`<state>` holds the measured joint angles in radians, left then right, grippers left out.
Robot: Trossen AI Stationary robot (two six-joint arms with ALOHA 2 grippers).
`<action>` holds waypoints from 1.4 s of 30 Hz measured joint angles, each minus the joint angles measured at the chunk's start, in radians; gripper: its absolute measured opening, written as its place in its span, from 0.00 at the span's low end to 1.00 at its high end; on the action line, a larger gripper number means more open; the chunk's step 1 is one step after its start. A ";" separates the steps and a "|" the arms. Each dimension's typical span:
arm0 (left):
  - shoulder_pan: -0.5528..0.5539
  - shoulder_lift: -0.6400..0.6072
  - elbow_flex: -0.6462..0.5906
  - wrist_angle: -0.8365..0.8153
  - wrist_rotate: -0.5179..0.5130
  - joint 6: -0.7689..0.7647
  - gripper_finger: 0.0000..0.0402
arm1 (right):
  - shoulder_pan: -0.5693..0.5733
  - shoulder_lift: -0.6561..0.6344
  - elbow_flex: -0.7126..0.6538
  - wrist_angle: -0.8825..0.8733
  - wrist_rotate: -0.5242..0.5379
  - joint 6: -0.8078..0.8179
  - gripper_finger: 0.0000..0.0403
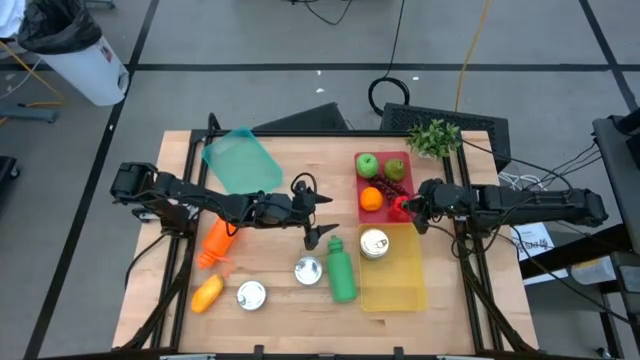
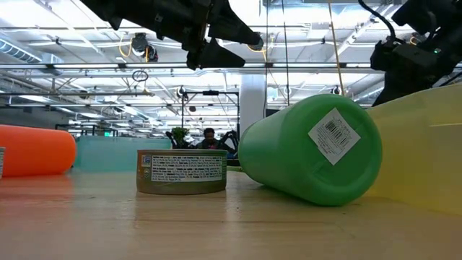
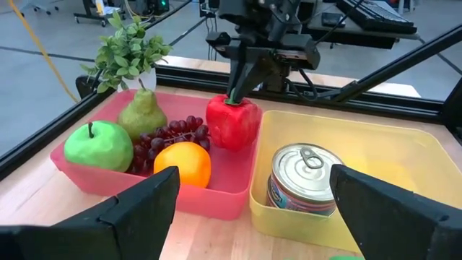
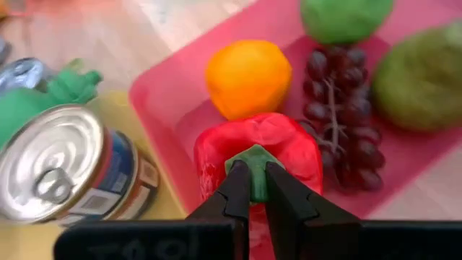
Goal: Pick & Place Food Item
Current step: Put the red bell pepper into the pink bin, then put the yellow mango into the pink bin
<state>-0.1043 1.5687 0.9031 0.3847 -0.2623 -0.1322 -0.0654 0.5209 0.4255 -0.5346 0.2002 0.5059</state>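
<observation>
Right gripper (image 4: 253,189) is pinched shut on the green stem of the red pepper (image 4: 258,153), which sits at the 6 o'clock edge of the red tray (image 1: 361,190), beside the orange (image 1: 370,199). Can't tell if it's lifted or resting. Tray also holds apple, pear, grapes. Yellow bin (image 1: 400,285) has two stacked cans. Left gripper (image 1: 318,214) hangs wide open and empty mid-table. Remaining, I'd judge: release the pepper, then sort the green bottle (image 1: 341,272), two cans and orange items at 7 o'clock.
</observation>
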 joint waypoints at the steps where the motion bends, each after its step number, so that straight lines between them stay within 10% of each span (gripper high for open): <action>1: 0.000 0.000 0.000 0.000 0.000 0.000 0.91 | 0.000 0.001 0.000 -0.008 0.010 0.014 0.04; 23: 0.000 0.000 0.000 0.001 0.000 0.002 0.89 | 0.000 0.019 0.000 -0.048 0.009 0.059 0.16; 42: 0.000 0.000 -0.001 -0.047 0.000 -0.030 0.89 | 0.002 -0.007 0.000 0.367 0.005 -0.141 0.21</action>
<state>-0.1042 1.5688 0.9025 0.3380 -0.2623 -0.1617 -0.0639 0.5135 0.4259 -0.1677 0.2048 0.3645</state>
